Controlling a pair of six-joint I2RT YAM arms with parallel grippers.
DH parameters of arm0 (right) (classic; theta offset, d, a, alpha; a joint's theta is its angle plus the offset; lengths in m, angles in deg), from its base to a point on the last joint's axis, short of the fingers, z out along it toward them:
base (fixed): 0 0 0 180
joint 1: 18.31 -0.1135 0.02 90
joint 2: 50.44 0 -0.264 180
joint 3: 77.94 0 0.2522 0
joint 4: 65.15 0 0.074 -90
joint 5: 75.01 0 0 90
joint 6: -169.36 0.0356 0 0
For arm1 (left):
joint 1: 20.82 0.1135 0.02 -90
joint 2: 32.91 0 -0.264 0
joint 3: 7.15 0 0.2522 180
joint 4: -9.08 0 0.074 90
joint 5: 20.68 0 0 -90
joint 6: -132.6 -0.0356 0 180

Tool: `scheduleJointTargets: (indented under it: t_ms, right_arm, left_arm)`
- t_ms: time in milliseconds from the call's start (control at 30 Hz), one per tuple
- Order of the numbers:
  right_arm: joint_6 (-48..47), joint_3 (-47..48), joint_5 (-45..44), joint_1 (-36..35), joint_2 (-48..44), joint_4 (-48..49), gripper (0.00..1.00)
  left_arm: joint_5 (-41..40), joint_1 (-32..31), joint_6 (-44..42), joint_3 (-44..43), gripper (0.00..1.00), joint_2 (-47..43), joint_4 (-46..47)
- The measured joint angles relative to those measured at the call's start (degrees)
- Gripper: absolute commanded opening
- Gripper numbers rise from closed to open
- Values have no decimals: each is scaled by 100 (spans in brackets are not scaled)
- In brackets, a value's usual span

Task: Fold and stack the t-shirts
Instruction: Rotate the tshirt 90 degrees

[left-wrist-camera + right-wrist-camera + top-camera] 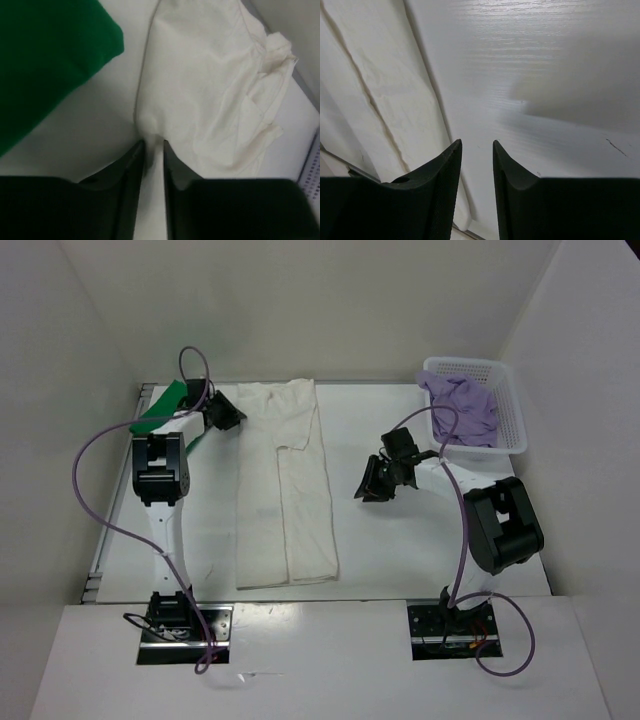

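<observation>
Top external view, folding in progress: the white t-shirt [285, 490] lies mid-counter as a long strip running from far to near, already folded lengthwise, while the green t-shirt [162, 408] sits at the far left corner and the lavender t-shirt [462, 408] waits in the basket [512, 410] at far right. My left end effector [232, 418] is down at the strip's far left corner, jaws narrow with only a slim gap; the left wrist view shows the cloth's edge running right up to the tips, but I cannot tell whether it is actually pinched. My right end effector [368, 490] hangs over bare counter [390, 550] just right of the strip's middle, jaws moderately wide and holding nothing. The step in hand, as I judge it, is tidying the strip's edges, not yet the crosswise fold, far end brought over toward the near hem. To do that fold well I should make sure the left jaws take every layer at that corner, not just the top one, then send the right to the far right corner level with the left. Both should lift together, travel low and evenly, and lay the cloth down edge to edge. A one-sided pull would likely skew the strip or drag it toward the green t-shirt.
</observation>
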Motion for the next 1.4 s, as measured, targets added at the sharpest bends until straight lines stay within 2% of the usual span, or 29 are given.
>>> scheduleJointTargets:
  t_ms: [100, 233, 267, 333, 433, 533, 667, 833, 1000, 1100, 1200, 1233, 1400]
  right_arm:
    - [-35, 4, 61, 7, 13, 0, 37]
    - [-35, -39, 140, -61, 4, 50, 44]
    - [-2, -85, 138, -125, 2, 92, 48]
    - [76, -160, 157, -367, 26, 162, 49]
    - [291, -133, 175, -723, 240, 402, 49]
    - [391, 243, 151, -789, 737, 546, 49]
    - [350, 1515, -33, -590, 1827, 647, 49]
    - [382, 2743, -50, -229, 2765, 898, 49]
    - [474, 4092, 129, -7, 3735, 1008, 49]
    - [503, 4817, 284, 35, 4247, 986, 36]
    - [586, 5274, 452, 33, 4583, 979, 32]
    - [584, 5342, 481, 33, 4640, 979, 25]
    - [601, 5633, 546, 33, 4843, 848, 2]
  left_arm:
    - [85, -24, 151, 345, 58, -223, 278]
    - [39, -214, 118, 955, 69, -713, 319]
    - [20, -256, 48, 1123, 76, -861, 280]
    - [-35, -332, -39, 1508, 80, -1228, 240]
    - [-122, -345, -136, 2068, 81, -1899, 146]
    - [-221, -319, -229, 2643, 81, -2643, 96]
    - [-328, -313, -269, 3475, 80, -3644, 81]
    - [-291, -308, -273, 4612, 77, -4750, -101]
    - [-94, -389, -339, 5661, 69, -5689, -498]
    - [4, -466, -393, 6129, 67, -6231, -837]
    - [85, -476, -398, 6376, 62, -6745, -1209]
    - [92, -476, -391, 6422, 61, -6896, -1281]
    - [118, -516, -391, 6555, 58, -7265, -1582]
